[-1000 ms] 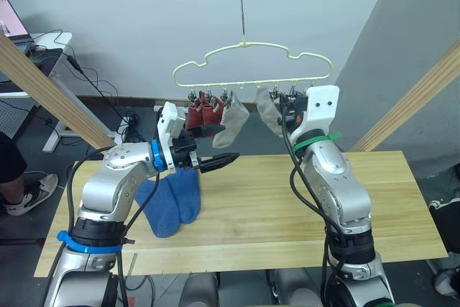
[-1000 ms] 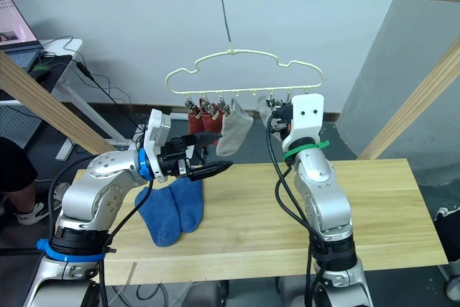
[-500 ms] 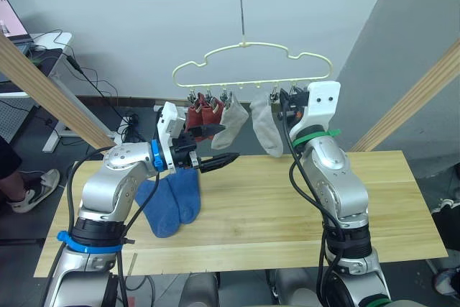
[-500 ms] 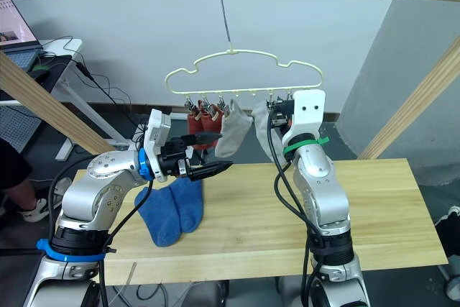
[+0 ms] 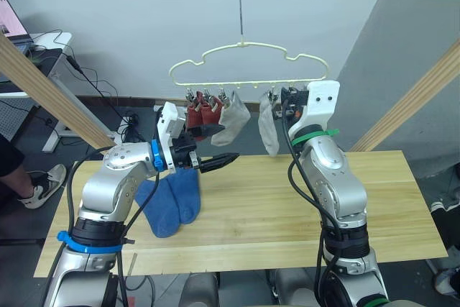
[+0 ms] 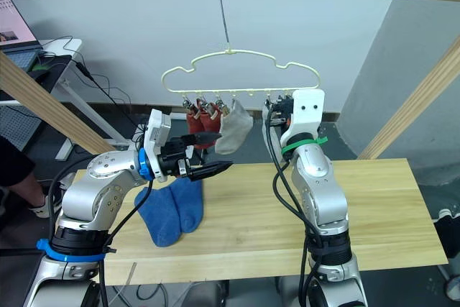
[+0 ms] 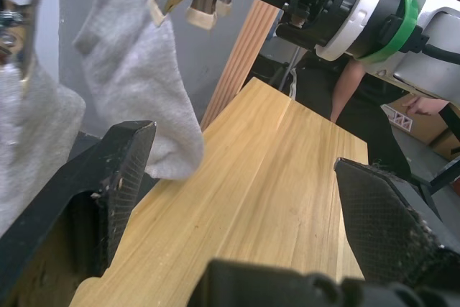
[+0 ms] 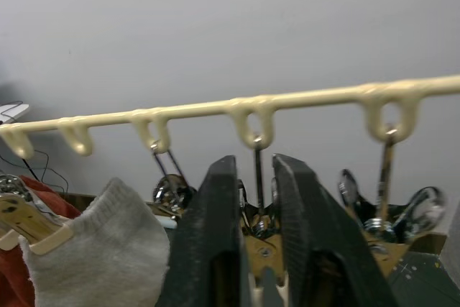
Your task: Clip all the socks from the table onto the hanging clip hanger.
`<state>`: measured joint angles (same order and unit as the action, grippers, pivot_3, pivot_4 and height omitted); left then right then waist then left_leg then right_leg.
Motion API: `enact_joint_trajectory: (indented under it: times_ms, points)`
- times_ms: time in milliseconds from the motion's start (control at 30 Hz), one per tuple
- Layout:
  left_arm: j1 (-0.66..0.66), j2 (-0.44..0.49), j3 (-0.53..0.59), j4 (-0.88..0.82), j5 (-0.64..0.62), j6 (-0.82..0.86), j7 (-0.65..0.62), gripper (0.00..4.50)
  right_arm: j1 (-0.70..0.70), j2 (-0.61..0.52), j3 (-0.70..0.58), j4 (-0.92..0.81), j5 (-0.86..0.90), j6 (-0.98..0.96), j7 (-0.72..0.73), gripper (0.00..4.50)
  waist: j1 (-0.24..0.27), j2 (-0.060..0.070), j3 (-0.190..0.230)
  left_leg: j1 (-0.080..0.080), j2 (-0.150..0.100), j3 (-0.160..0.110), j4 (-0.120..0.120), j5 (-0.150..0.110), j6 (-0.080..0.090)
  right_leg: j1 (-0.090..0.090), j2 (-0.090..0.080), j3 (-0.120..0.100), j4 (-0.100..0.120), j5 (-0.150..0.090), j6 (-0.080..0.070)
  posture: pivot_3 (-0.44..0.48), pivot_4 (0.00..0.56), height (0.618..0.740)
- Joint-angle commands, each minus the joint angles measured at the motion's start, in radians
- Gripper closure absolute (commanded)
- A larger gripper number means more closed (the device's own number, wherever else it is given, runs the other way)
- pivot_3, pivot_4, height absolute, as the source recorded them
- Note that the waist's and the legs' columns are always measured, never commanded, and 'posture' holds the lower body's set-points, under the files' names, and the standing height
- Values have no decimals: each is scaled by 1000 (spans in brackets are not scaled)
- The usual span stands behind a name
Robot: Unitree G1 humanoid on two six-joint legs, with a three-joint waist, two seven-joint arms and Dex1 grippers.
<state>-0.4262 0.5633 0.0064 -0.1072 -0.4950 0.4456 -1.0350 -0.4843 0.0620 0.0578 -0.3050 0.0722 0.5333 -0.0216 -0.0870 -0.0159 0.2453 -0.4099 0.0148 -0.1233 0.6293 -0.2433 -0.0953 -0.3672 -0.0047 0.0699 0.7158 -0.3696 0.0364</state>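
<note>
The two blue socks (image 5: 169, 203) left on the table (image 5: 287, 206) are judged soft and light, best pinched at the cuff by the spread left tool (image 5: 213, 146), while the right tool (image 8: 255, 242) is pressed on a clip (image 8: 260, 239).

Four socks (image 5: 231, 119) hang from the clip hanger (image 5: 248, 66) above the tabletop (image 5: 287, 206); two socks (image 5: 169, 203) lie at its left.

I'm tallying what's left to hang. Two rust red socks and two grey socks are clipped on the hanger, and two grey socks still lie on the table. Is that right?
Not quite: the two socks on the table are the blue socks, not grey, as the left eye view shows. The rust red socks and grey socks do hang from the clip hanger.
</note>
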Motion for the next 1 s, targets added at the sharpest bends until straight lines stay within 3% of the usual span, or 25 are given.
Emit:
enact_joint_trajectory:
  times_ms: [33, 233, 500, 667, 1000]
  points:
    - [2, -4, 6, -26, -6, -18, 5, 0, -11, 9, -22, -18, 17, -19, -1, 4457, 0, 0, 0, 0, 0, 0, 0, 0, 0, 0, 0, 0, 0, 0, 0, -28, 234, 740]
    - [20, 11, 12, -16, 5, -15, 10, 0, -6, -28, -72, -51, 87, 38, 49, 4457, 1, 0, 0, 0, 0, 0, 0, 0, 0, 0, 0, 0, 0, 0, 0, -33, 237, 740]
    - [119, 110, 47, 91, 103, 73, 131, 0, -10, -201, -101, -116, 230, 226, 221, 4457, 0, 0, 0, 0, 0, -1, 0, 0, 0, 0, 0, 0, 0, 0, 0, -40, 238, 740]
    - [156, 91, 85, 131, 137, 136, 277, 0, -17, -258, -104, -105, 259, 246, 258, 4457, 4, 0, 0, 0, 0, -1, 0, 0, 1, 0, 0, 0, 0, 0, 0, -30, 239, 740]
    - [145, 27, -2, 234, 283, 69, 398, 0, -24, -264, -100, -103, 274, 249, 250, 4457, 4, 0, 0, -2, 0, -2, 0, 0, 1, 0, -1, -1, 0, 0, 0, -45, 236, 740]
